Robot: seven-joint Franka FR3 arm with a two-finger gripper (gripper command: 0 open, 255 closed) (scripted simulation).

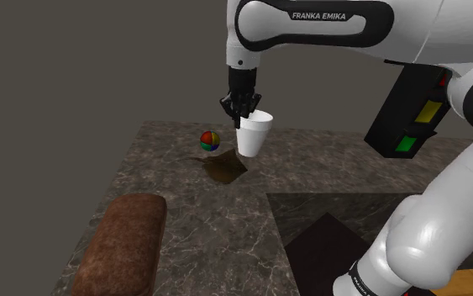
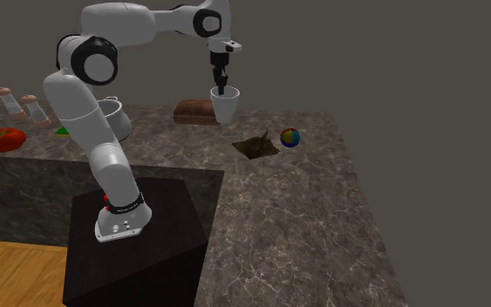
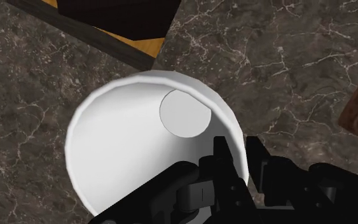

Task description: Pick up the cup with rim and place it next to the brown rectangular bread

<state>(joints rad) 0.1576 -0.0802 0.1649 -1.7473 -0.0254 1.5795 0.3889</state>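
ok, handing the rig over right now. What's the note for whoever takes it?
Grip: end effector shut on the white cup, clasping its rim wall between the fingers.
Cup: upright, held above the marbled counter.
Brown bread: lying on the counter at the shoulder view's lower left, well apart from the cup.
Done: pick.
Left: carry the cup over, set it down beside the bread, release.

Item 1. Brand lettering "FRANKA EMIKA", in white capitals on a dark band across the upper link of the white arm [image 1: 330,15]; legible in the shoulder view.

Item 2. Small pale marks on the front of the arm's base collar [image 2: 121,228], just above the dark stand, seen in the second exterior view; too small to read.
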